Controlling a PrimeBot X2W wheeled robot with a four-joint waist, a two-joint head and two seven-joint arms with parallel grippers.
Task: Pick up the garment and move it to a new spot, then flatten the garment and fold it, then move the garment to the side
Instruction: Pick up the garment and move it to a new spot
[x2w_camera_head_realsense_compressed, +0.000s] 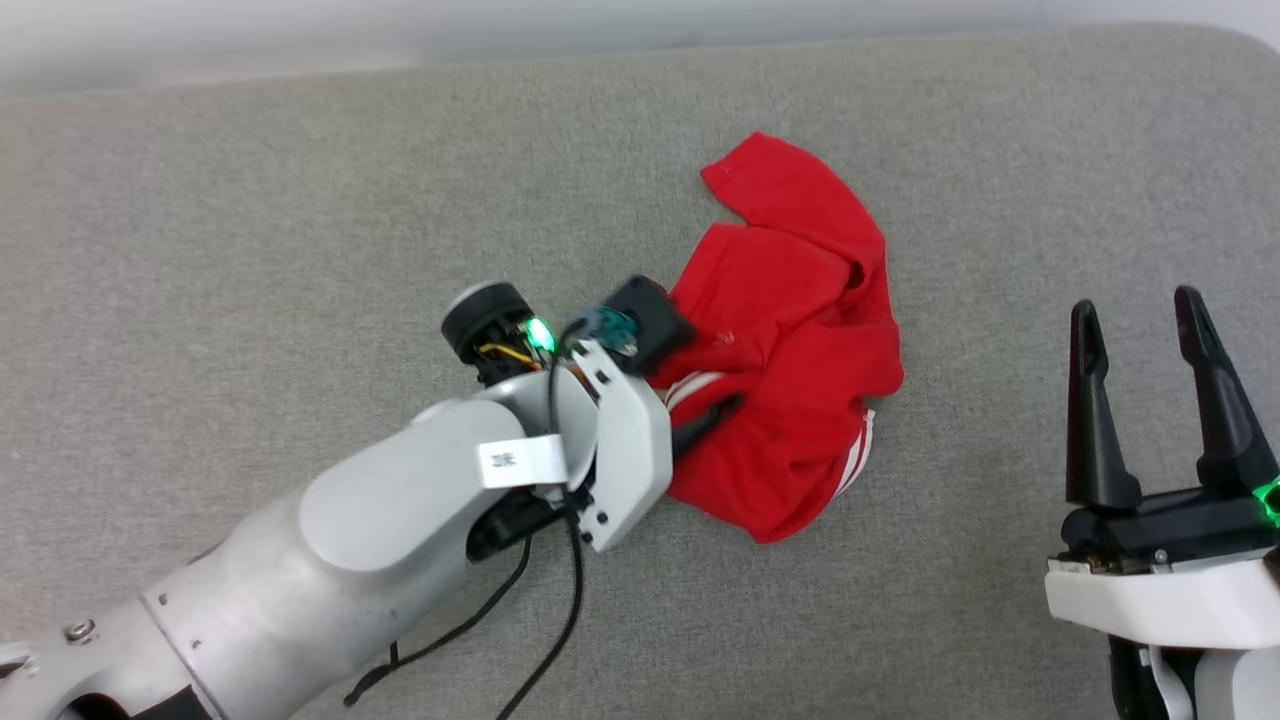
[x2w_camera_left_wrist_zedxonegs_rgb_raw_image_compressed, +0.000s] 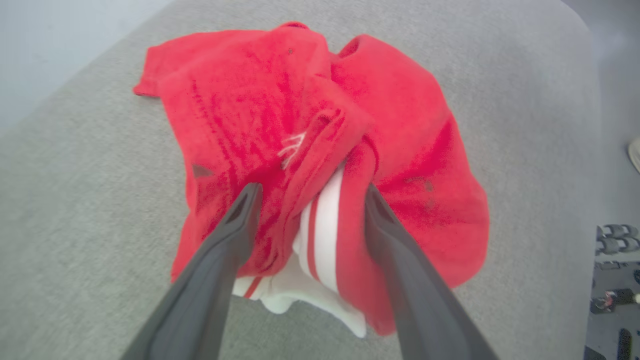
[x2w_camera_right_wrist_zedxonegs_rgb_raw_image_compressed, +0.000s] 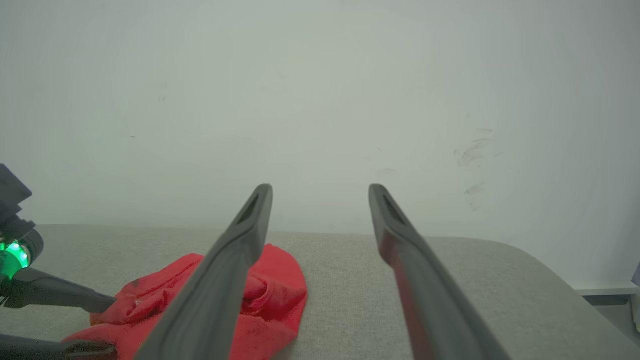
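Left wrist view first, closest stuff out: the left gripper (x2w_camera_left_wrist_zedxonegs_rgb_raw_image_compressed: 311, 190) had its two dark fingers spread wide with nothing pinched, over a ridge of the garment (x2w_camera_left_wrist_zedxonegs_rgb_raw_image_compressed: 415, 150). Right between the fingers sat the white sleeve (x2w_camera_left_wrist_zedxonegs_rgb_raw_image_compressed: 325, 225) with its red stripes, half tucked under a red fold. Both tips looked to be above the cloth, clear of it. Past that, toward 12 o'clock, the rest of the shirt was a crumpled red heap on the grey padded top (x2w_camera_left_wrist_zedxonegs_rgb_raw_image_compressed: 75, 225) — not flat at all.

In the head view the heap lay a little toward 3 o'clock of centre, with the left arm reaching in from 8 o'clock. The right gripper (x2w_camera_head_realsense_compressed: 1137, 300) hung at 4 o'clock, jaws wide and empty too, well apart from the shirt.

What I figured could go wrong: if the tips went deep into the folds, pulling the arm away could snag a layer and drag the pile along. And if it closed down there, it'd likely catch sleeve and body together — the thing would come up as a wad, and flattening would get harder. That half-buried sleeve could also end up folded inside if it isn't spread first. There was plenty of tabletop around, so sliding off the edge didn't look like the worry.
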